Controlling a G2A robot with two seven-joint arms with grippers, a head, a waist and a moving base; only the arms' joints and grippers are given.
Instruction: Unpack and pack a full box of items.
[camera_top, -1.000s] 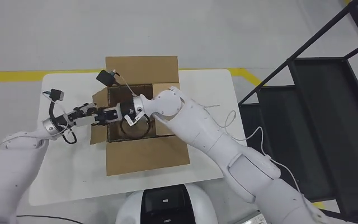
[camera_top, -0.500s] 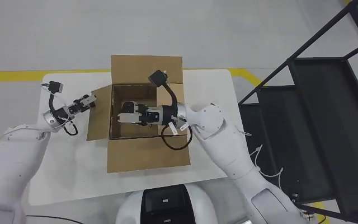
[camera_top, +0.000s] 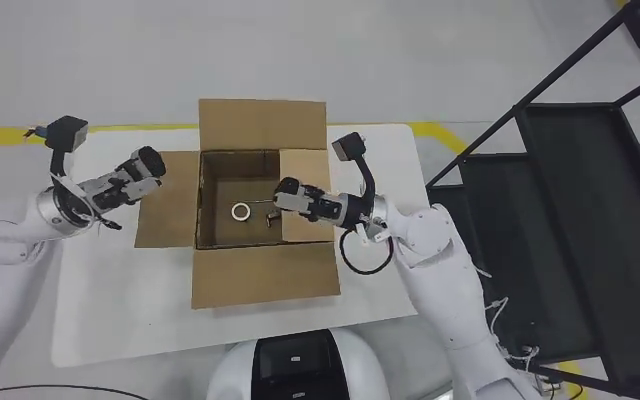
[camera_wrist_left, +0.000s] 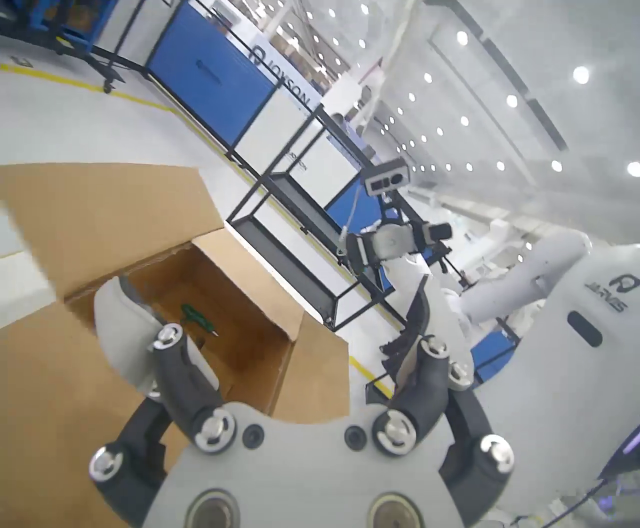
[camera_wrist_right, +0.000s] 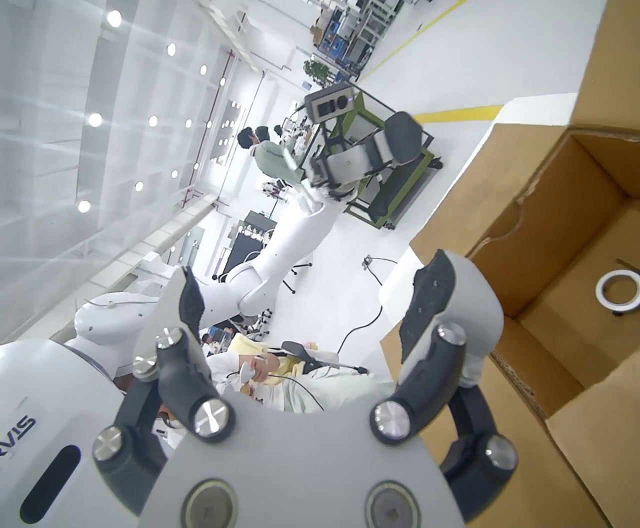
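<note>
An open cardboard box (camera_top: 262, 275) stands mid-table with its flaps open. On its floor lie a white ring (camera_top: 240, 211) and a small dark item (camera_top: 270, 215). My left gripper (camera_top: 157, 164) hangs open and empty over the outer flap on one side. In its own view the left gripper (camera_wrist_left: 275, 320) faces the box (camera_wrist_left: 100, 210), where a small green item (camera_wrist_left: 197, 314) lies inside. My right gripper (camera_top: 281, 193) is open and empty at the opposite inner edge. The right gripper (camera_wrist_right: 310, 300) sees the box (camera_wrist_right: 550, 165) and the ring (camera_wrist_right: 617, 290).
The box stands on a white table (camera_top: 120, 300), with bare tabletop on both sides of it. A black metal rack (camera_top: 540, 200) stands beyond the table's right edge. A yellow floor line (camera_top: 60, 133) runs behind the table.
Both grippers have moved away, the left one outward over its flap, the right one back to the opposite edge. The flap under the left gripper now lies flat.
</note>
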